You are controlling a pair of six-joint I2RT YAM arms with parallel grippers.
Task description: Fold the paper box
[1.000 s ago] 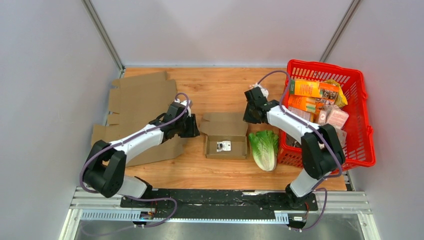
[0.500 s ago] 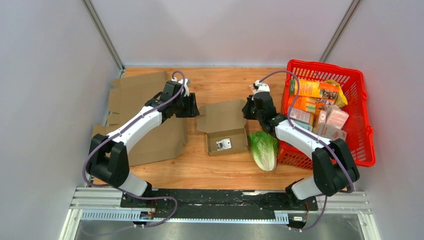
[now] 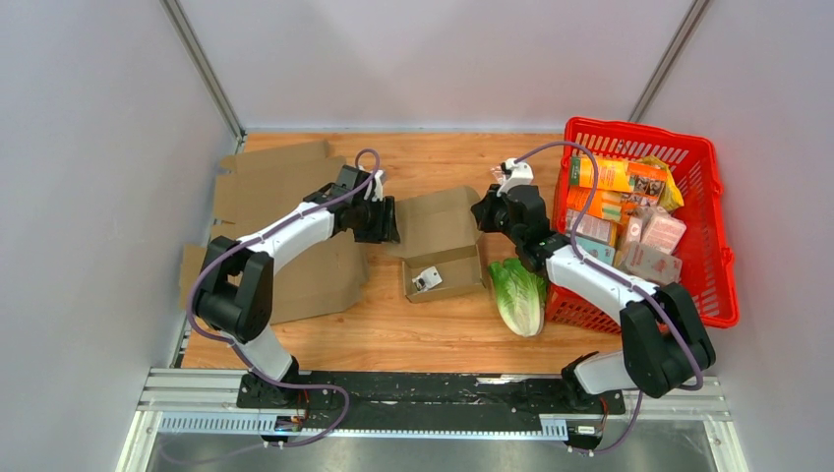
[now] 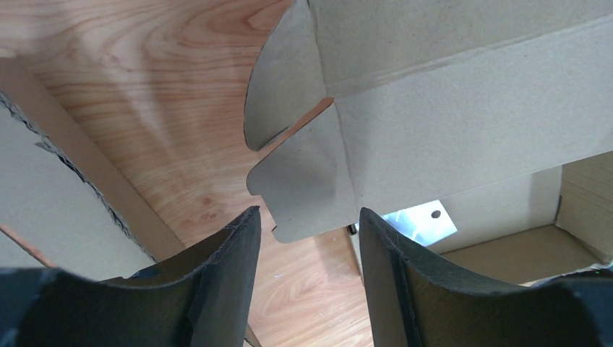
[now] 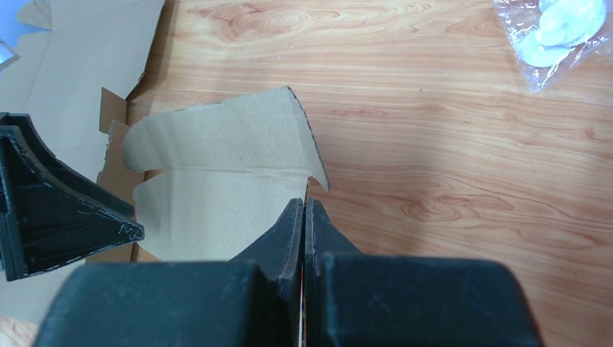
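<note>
1. right gripper: fingers pressed together, pinching the right edge of the lid of the paper box, just below the lid's corner notch.
2. left gripper: fingers spread wide, at the lid's left side. The lid's small side tab sits btw the two fingers. Can't tell if either finger touches it.
3. paper box: mid-table, btw the two grippers. Base rests on the wood table, open side up. Lid is lifted at the far side and tilted, w/ one gripper at each end.
4. Inside the box: a small white tag on the floor, near the left wall.
5. Right of the box: lettuce lying just beside the near-right corner. Can't tell if they touch.
6. Further right of the box: red basket packed w/ groceries, lettuce against its left wall.
7. Left of the box: flat cardboard sheets spread on the table, under the left arm.
8. Beyond the box, far-right side: clear plastic bag w/ white items, apart from the lid.
</note>
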